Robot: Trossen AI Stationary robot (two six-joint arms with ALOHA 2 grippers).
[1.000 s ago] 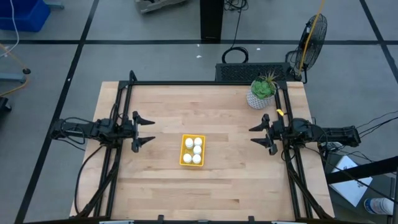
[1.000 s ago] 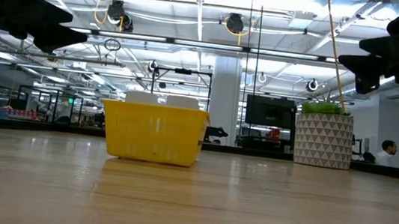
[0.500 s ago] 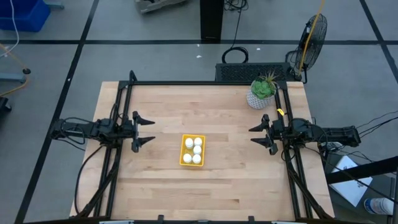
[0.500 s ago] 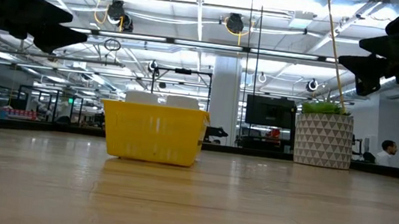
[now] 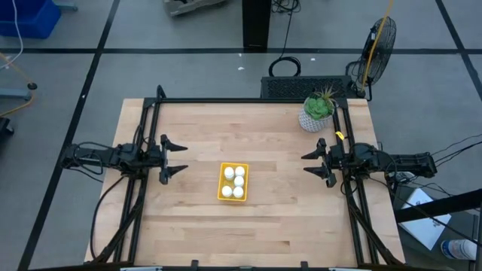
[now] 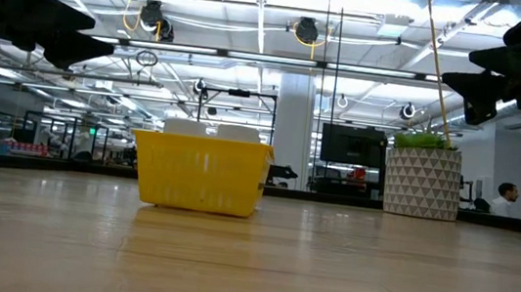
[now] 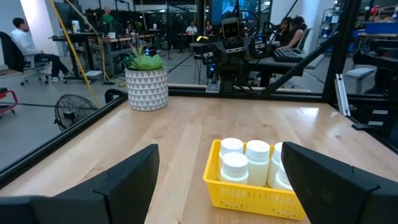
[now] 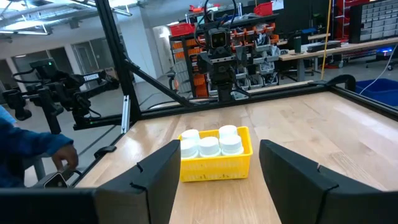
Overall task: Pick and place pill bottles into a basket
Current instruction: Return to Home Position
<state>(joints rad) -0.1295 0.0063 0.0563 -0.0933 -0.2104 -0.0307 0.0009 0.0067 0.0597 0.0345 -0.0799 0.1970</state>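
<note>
The yellow basket (image 5: pixel 233 182) stands on the table's middle, with several white pill bottles (image 5: pixel 235 181) standing upright inside it. It also shows in the low view (image 6: pixel 200 173), the left wrist view (image 7: pixel 255 191) and the right wrist view (image 8: pixel 214 163). My left gripper (image 5: pixel 179 159) is open and empty, raised above the table to the basket's left. My right gripper (image 5: pixel 310 163) is open and empty, raised to the basket's right.
A white patterned pot with a green plant (image 5: pixel 316 111) stands at the table's far right corner. A black frame (image 5: pixel 248 101) runs along the table's far edge and sides. A person's blue sleeve (image 8: pixel 28 152) shows beyond the table in the right wrist view.
</note>
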